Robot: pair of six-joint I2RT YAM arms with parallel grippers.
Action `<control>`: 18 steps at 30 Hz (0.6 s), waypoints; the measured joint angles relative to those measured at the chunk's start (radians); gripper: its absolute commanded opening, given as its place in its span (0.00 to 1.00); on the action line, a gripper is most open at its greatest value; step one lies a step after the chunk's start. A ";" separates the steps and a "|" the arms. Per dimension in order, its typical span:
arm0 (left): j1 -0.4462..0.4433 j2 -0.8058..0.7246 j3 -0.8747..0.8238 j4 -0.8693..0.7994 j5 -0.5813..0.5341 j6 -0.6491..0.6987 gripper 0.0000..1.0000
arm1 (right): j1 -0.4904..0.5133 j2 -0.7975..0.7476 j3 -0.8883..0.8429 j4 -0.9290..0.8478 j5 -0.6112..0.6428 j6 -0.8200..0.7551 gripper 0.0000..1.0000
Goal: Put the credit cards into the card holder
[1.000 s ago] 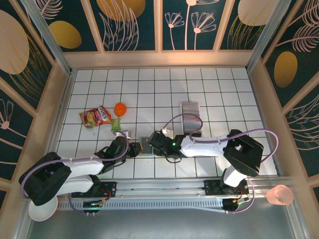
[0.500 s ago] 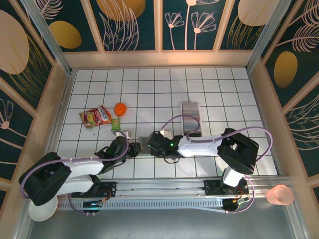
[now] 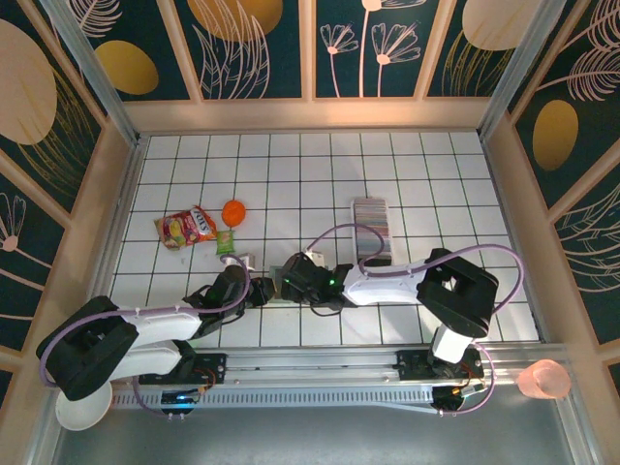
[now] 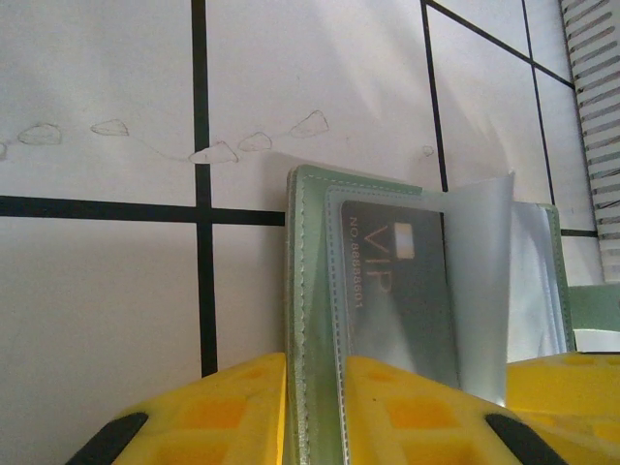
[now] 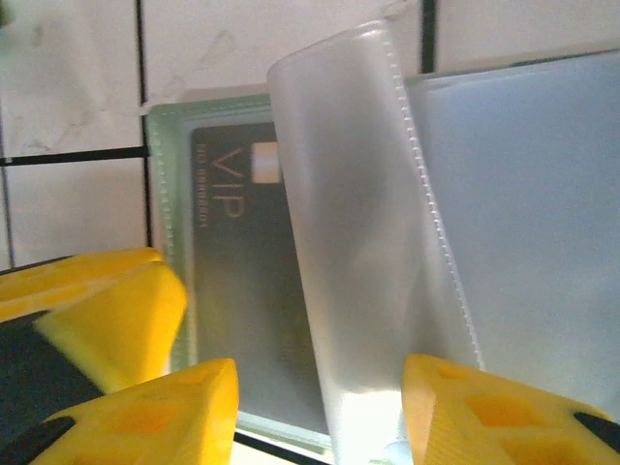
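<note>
Centrally, the left end effector [image 4: 315, 417] rests at the edge of the open card holder [image 4: 310, 291] on the surface [image 4: 97, 310], while the right end effector [image 5: 320, 407], spread, straddles its clear sleeve [image 5: 358, 194], which could spring shut, blocking the credit cards [image 3: 371, 223] beyond.

top external: high behind the tabletop [image 3: 291, 165] near edge, facing down over it. wrist views: very close, both sharing the open card holder [image 4: 304, 320].

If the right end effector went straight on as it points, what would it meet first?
Probably the curled clear sleeve of the open card holder, rising just ahead of the gap in the right end effector; depth is unclear.
</note>
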 measured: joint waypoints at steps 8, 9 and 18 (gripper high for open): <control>0.000 0.002 -0.016 0.032 -0.004 -0.024 0.20 | 0.000 0.000 -0.043 0.154 -0.033 0.032 0.48; 0.000 0.005 -0.019 0.040 -0.004 -0.027 0.20 | 0.000 0.000 -0.048 0.173 -0.039 0.038 0.47; 0.000 0.004 -0.026 0.055 -0.019 -0.058 0.20 | 0.002 -0.010 -0.076 0.291 -0.044 0.052 0.48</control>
